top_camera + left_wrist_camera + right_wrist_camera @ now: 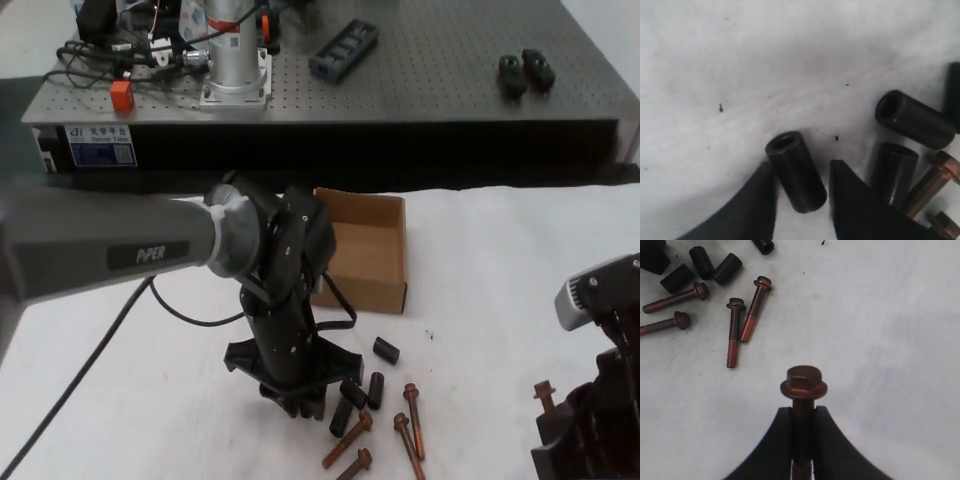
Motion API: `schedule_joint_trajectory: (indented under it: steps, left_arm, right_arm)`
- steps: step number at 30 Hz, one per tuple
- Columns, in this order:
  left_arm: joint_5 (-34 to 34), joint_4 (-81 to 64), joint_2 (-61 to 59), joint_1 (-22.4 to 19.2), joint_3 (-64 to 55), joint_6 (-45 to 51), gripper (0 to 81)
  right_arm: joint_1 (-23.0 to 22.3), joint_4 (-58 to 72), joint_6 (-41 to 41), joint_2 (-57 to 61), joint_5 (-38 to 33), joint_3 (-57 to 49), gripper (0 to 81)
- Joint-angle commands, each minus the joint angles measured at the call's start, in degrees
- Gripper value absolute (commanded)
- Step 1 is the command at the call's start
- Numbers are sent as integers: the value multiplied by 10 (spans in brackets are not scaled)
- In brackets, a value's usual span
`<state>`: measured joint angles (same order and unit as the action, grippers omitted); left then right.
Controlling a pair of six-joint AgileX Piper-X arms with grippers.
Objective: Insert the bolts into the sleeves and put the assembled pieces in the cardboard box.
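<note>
A bolt [803, 382] is clamped in the closed right end effector [802, 412]; a sleeve [796, 170], lying by the other sleeves, is straddled by the open left end effector [300, 405]; closing, lifting and bore alignment are likely needed next.

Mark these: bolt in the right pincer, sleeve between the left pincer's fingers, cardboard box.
bolt [803, 381], right wrist view, on its hex head.
sleeve [796, 170], left wrist view, middle of its side wall.
cardboard box [370, 292], high view, outer face of the near wall.
</note>
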<state>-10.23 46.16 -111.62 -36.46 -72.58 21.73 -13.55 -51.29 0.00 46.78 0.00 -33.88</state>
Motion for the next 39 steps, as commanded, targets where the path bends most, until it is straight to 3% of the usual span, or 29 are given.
schedule_joint_trajectory:
  steps: [1, 5, 14, 19, 23, 26, 31, 39]
  left_arm:
    - [-9, -17, -16, -6, 0, 6, 165]
    - [-59, -20, -16, -6, 0, -18, 10]
    - [-56, -101, 118, -11, 42, -83, 6]
    - [-159, -323, 278, -23, 205, -102, 6]
    - [-245, -504, 366, -27, 310, -103, 6]
    - [-271, -572, 396, -27, 347, -85, 6]
    - [-344, -603, 405, -27, 350, -85, 6]
    - [-354, -650, 405, -27, 350, -85, 6]
  right_arm:
    - [2, 7, -13, -5, -10, -2, 34]
    - [2, 20, -13, -5, -11, -2, 34]
    - [1, 184, 36, -5, -182, -2, 34]
    - [-1, 348, 141, -5, -247, -2, 34]
    - [-29, 491, 214, 0, -251, -2, 34]
    - [-58, 566, 246, 12, -250, -2, 34]
    - [-81, 586, 265, 35, -239, -2, 34]
    - [-91, 584, 257, 48, -221, -2, 34]
